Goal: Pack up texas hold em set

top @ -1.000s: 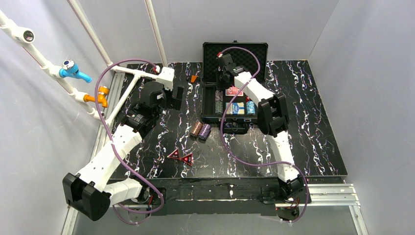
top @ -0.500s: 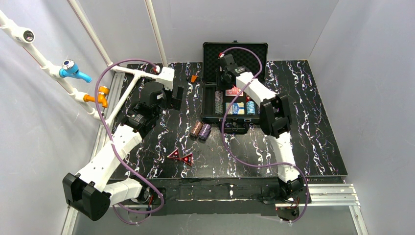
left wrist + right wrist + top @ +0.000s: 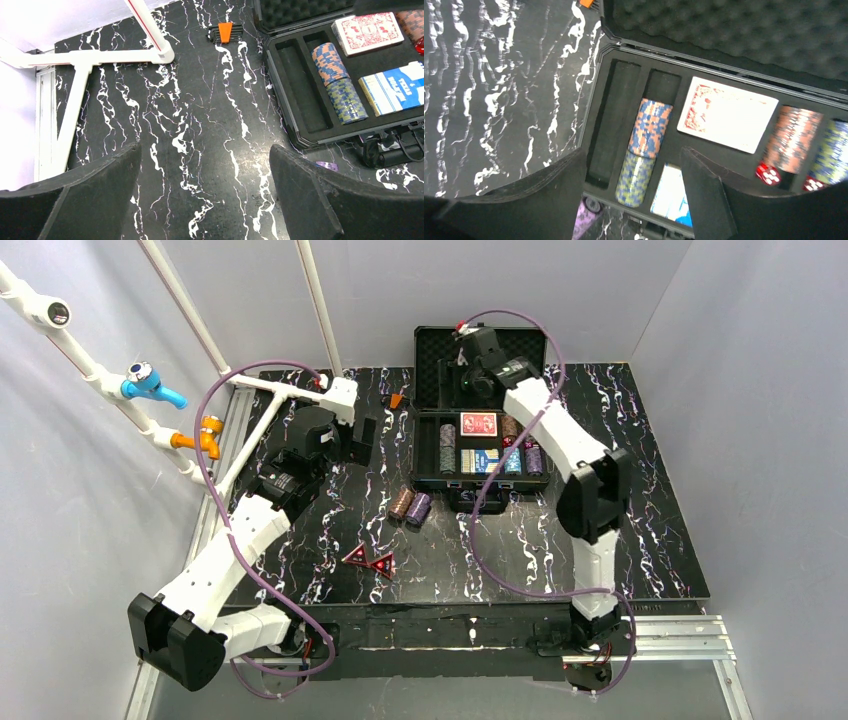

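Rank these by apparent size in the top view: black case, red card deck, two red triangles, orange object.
Largest first: black case; red card deck; two red triangles, alike to each other; orange object.

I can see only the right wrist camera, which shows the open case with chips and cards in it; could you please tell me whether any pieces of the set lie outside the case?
Observer: Yes. A brown chip stack and a purple chip stack lie on their sides on the table, just in front of the case.
Operator: Thank you. Is anything else loose?
Observer: Two red triangles lie side by side, closer to the table's near edge.
Operator: And where is the other arm?
Observer: The left gripper hangs open over bare table to the left of the case, holding nothing.
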`<action>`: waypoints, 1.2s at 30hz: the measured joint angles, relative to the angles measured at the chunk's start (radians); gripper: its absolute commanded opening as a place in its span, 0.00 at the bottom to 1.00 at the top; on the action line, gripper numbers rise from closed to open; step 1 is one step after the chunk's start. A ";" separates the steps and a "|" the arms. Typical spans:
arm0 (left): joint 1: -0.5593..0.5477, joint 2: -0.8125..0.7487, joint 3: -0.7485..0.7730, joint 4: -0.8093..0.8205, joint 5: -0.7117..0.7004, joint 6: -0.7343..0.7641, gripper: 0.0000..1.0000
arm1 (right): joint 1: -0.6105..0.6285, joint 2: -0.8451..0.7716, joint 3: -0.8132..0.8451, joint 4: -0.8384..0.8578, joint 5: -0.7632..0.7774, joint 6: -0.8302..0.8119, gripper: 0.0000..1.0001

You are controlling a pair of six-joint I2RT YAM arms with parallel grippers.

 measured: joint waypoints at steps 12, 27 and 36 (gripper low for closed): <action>0.000 0.023 0.000 -0.028 0.061 0.003 0.99 | -0.001 -0.570 -0.529 0.139 0.060 0.008 0.86; 0.000 0.108 0.017 -0.097 0.174 0.048 0.99 | -0.002 -0.989 -1.048 0.204 0.113 0.106 0.87; 0.000 0.256 0.126 -0.208 0.162 -0.010 0.99 | -0.002 -1.136 -1.138 0.207 0.133 0.113 0.89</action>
